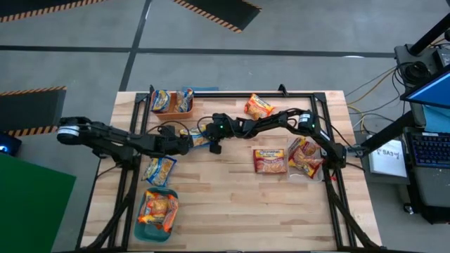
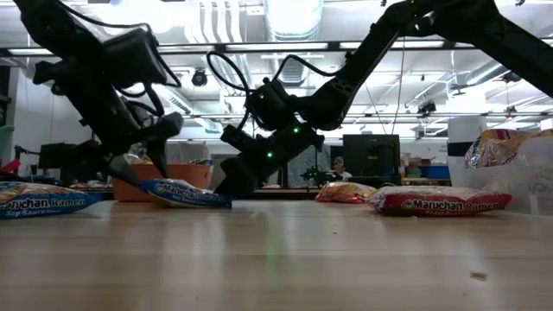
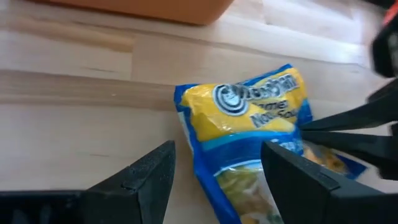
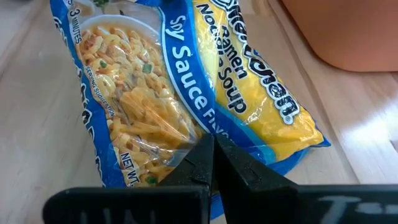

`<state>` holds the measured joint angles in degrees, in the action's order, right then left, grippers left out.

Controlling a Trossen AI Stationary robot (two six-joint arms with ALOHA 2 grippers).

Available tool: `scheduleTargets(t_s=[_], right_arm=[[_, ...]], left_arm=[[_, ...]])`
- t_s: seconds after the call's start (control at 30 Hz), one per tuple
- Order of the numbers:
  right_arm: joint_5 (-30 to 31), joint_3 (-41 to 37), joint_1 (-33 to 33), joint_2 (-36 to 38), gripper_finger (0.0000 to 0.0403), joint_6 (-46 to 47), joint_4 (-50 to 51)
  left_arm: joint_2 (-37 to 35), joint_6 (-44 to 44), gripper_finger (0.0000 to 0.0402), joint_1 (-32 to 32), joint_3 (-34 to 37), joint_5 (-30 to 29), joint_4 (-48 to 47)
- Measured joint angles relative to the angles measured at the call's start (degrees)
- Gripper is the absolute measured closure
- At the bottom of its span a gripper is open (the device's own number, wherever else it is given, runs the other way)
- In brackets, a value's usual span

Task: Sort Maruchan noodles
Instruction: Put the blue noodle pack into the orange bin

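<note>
Right wrist view: blue-and-yellow packet (image 4: 186,93) reads "Ramen Noodle Soup", "Soy Sauce Flavor"; right gripper (image 4: 214,163) fingers closed together, tips pressing on the packet's edge. Left wrist view shows the left gripper (image 3: 217,168) fingers spread wide, straddling the same packet's other end, not clamped. Packet lies flat mid-worktop, just beside the orange bin (image 1: 172,102). Low view: "Maruchan Ramen" legible on a red packet (image 2: 441,201) and another blue packet (image 2: 39,200). Bare worktop (image 1: 232,211) toward the near edge. Teal bin (image 1: 158,211) labels too small to read.
</note>
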<state>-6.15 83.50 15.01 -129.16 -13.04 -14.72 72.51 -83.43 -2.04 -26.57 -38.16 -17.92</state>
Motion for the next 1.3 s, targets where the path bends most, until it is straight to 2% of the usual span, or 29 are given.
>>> scheduleTargets(t_s=[0.33,0.53,1.3], right_arm=[[-0.1,-0.1,0.0,-0.1,0.0394,0.4,-0.8],[-0.2,-0.2,0.0,-0.1,0.0394,0.6,-0.9],[-0.2,-0.2,0.0,-0.1,0.0394,0.6,-0.9]], left_arm=[[6.3,3.7,0.0182,-0.2,0.0,-1.8,9.9],[7.1,4.1,0.0186,-0.3,0.0,-1.9,10.3],[7.9,4.9,0.0285,-0.3,0.0,-1.9,11.5]])
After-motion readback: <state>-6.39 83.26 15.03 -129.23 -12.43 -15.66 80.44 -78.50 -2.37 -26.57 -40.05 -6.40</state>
